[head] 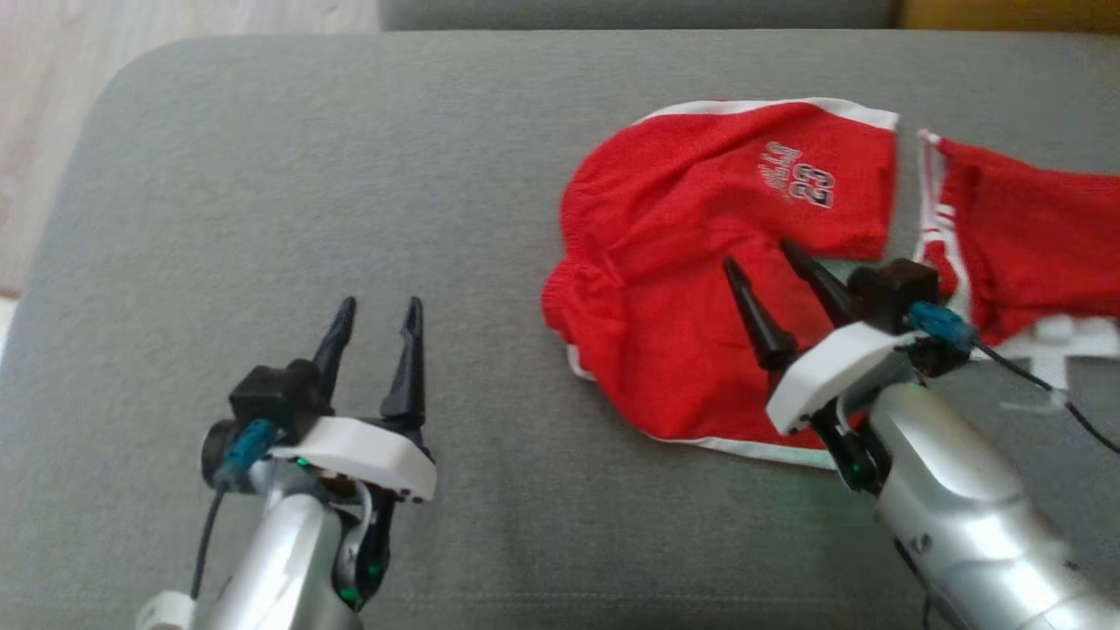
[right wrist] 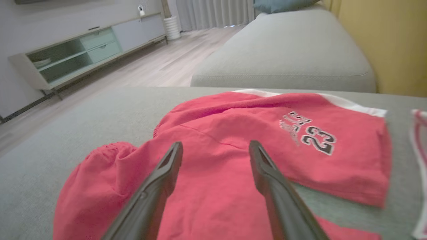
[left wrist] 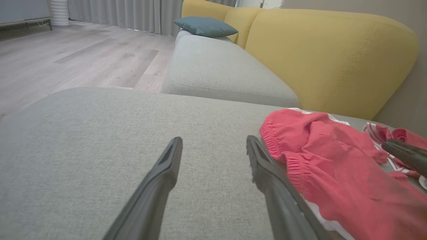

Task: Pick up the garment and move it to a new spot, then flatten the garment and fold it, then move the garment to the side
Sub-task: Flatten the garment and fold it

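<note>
— Where do we have the garment [head: 700, 262]?
— It lies rumpled, red, on the grey cushion [head: 262, 175], right of the middle. Our right gripper [head: 759, 255] hangs over it with fingers spread wide, gripping nothing. Our left gripper [head: 381, 304] is just as wide and empty, above bare fabric.
— And around us?
— A yellow sofa back [left wrist: 333, 50], a teal pillow [left wrist: 205, 26], a pale wood floor [left wrist: 83, 50] and grey curtains [left wrist: 133, 13].

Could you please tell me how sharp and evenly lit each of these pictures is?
Head view: evenly lit, no glare, slightly soft; the arm behind the right tool is smeared. Left wrist view: grey cushion crisp, red garment blurred toward the lower right. Right wrist view: the number print readable, background soft.
</note>
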Motion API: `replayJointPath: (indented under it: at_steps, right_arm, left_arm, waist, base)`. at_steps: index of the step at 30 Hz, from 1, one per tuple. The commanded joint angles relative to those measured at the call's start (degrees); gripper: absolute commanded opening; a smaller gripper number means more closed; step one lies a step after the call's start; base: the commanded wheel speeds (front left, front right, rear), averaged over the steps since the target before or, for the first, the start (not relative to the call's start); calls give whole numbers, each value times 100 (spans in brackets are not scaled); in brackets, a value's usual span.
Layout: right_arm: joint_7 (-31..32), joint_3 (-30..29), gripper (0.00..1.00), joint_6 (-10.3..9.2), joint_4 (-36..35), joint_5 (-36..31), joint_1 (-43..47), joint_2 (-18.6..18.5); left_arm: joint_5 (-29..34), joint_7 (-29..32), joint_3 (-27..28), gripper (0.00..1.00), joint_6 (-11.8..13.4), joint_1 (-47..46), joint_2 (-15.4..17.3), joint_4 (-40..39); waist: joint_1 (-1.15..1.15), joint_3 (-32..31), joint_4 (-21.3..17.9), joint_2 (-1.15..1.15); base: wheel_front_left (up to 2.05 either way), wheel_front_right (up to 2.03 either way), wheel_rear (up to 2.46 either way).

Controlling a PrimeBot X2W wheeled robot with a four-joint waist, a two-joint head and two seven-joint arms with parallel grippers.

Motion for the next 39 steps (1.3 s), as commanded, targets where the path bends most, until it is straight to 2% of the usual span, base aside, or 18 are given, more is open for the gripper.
replayJointPath:
  at_steps: [1,5,9,16,19,26,33,39]
  right_arm:
    - [-73,-155,100,18,-295,-117,211,-16]
    - [-76,-1126,100,18,-1084,-595,854,-64]
    - [-77,-1940,100,18,-1979,-1271,1713,55]
    - [-78,-2689,100,18,-2817,-2079,2804,507]
    - [-78,-2822,100,18,-3004,-2478,3061,642]
    - [-8,-2973,100,18,-3199,-2661,3131,812]
    - [94,-3059,100,18,-3332,-2717,3095,844]
    - [129,-3044,100,18,-3383,-2708,3005,859]
  left_arm:
    - [80,-31,277,100,-42,-263,101,-141]
    - [132,-31,454,100,-111,-219,121,-131]
    - [184,-31,585,100,-208,-154,123,-140]
    - [262,-31,663,100,-431,-63,111,-118]
    - [300,-31,647,100,-556,-38,101,-87]
    - [508,-31,437,100,-772,-97,137,70]
    - [986,33,-322,100,-902,-549,499,869]
    - [869,116,-907,100,-937,-1097,644,1573]
  waist:
    - [0,-63,-245,0]
    - [0,-122,-456,0]
    - [0,-171,-592,0]
    - [0,-228,-693,0]
    - [0,-240,-714,0]
    - [0,-226,-725,0]
    - [0,-120,-762,0]
    - [0,63,-932,0]
  base:
    - [0,0,0]
    - [0,0,0]
    - [0,0,0]
    - [0,0,0]
    - [0,0,0]
    - [0,0,0]
    - [0,0,0]
    - [0,0,0]
